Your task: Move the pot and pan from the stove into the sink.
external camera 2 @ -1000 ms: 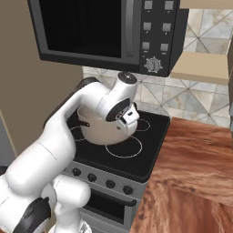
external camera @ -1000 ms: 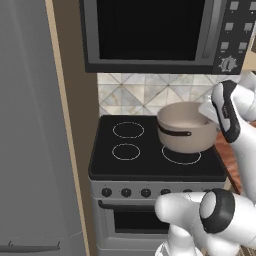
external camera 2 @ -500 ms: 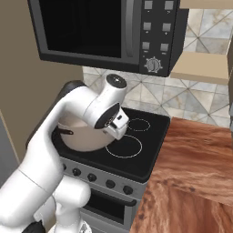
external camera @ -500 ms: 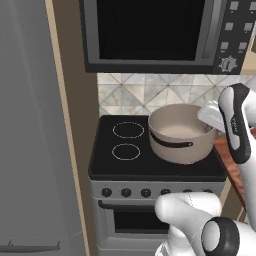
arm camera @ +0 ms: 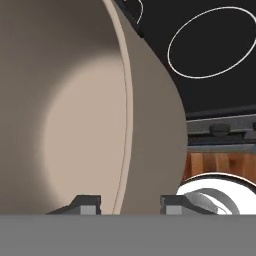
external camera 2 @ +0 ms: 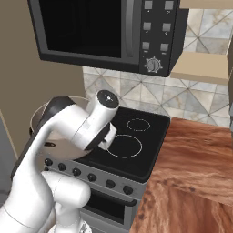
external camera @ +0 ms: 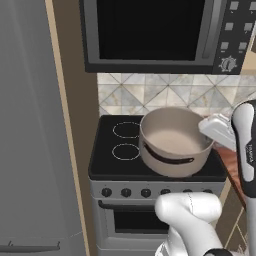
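Observation:
The beige pot hangs open-topped and tilted above the black stove, over its front right burners. My gripper is shut on the pot's right rim. In the hand view its fingertips straddle the rim wall of the pot, one inside and one outside, with the stove beyond. From the right base view my arm covers most of the pot at the stove's left front. The pan and the sink are out of view.
A dark microwave hangs low over the stove. A grey fridge and a tan panel stand to the left. A wooden counter runs to the right. Black knobs line the stove front.
The pot, held by its rim, has risen off the right rear burner and moved left and toward the stove's front. My arm swung with it.

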Robot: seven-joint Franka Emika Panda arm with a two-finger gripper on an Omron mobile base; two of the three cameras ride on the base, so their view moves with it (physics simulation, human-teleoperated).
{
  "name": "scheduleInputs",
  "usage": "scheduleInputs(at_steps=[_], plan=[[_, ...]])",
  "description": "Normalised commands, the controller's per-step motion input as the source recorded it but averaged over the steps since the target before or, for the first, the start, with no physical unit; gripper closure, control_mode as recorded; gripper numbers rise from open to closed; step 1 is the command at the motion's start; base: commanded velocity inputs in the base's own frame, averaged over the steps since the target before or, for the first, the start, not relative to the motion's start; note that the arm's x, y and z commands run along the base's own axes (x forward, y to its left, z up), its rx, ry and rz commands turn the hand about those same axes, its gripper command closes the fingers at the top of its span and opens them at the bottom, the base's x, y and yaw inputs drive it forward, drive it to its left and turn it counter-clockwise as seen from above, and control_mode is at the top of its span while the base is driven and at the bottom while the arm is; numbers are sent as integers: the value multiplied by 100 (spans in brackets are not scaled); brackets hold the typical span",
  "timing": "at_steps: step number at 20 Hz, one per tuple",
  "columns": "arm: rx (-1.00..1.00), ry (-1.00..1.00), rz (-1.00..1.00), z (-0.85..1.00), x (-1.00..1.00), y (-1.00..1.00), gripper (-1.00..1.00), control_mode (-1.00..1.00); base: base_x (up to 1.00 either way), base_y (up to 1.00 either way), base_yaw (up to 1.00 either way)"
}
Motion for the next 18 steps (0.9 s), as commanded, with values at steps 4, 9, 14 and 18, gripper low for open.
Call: scheduleInputs(at_steps=[4,9,14,18], plan=[[7,-15,11,1,-63,33,100,-100,0,0,0],[0,-18,8,3,-32,20,100,-100,0,0,0],[0,0,0,0,0,0,100,-100,0,0,0],[0,0,0,-1,-5,0,100,100,-39,4,3]])
